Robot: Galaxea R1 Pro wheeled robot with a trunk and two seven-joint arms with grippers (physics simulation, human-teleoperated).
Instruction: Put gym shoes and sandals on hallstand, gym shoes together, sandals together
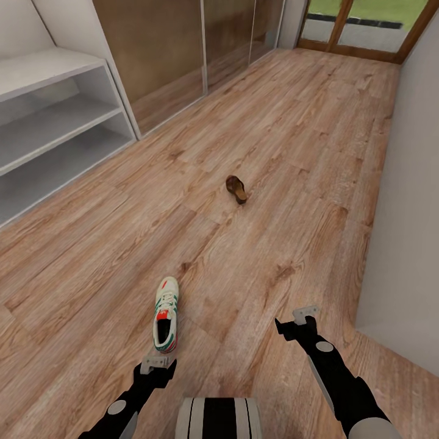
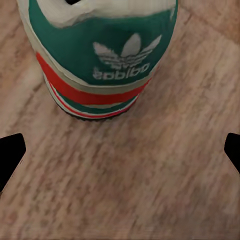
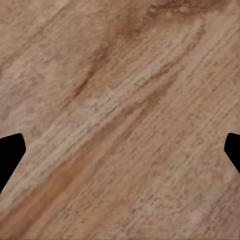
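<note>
Left gripper (image 1: 157, 364) hovering just behind heel of gym shoe (image 1: 166, 313) lying on corridor floor (image 1: 292, 152), fingers apart, empty; right gripper (image 1: 297, 322) spread over bare planks; sandal (image 1: 236, 189) lying farther off; hallstand (image 1: 55, 131) far left showing bare shelves; likely nothing racked yet

Wood-grain plank floor (image 1: 292, 152) runs down a narrow corridor, evenly lit. White-grey shelf unit (image 1: 55, 131) on the left with open rows, then tall brown glossy sliding doors (image 1: 183, 49) beyond it. Plain grey wall (image 1: 405, 213) on the right; at the far end a wood-framed glazed door (image 1: 360, 27) shows green outside.
</note>
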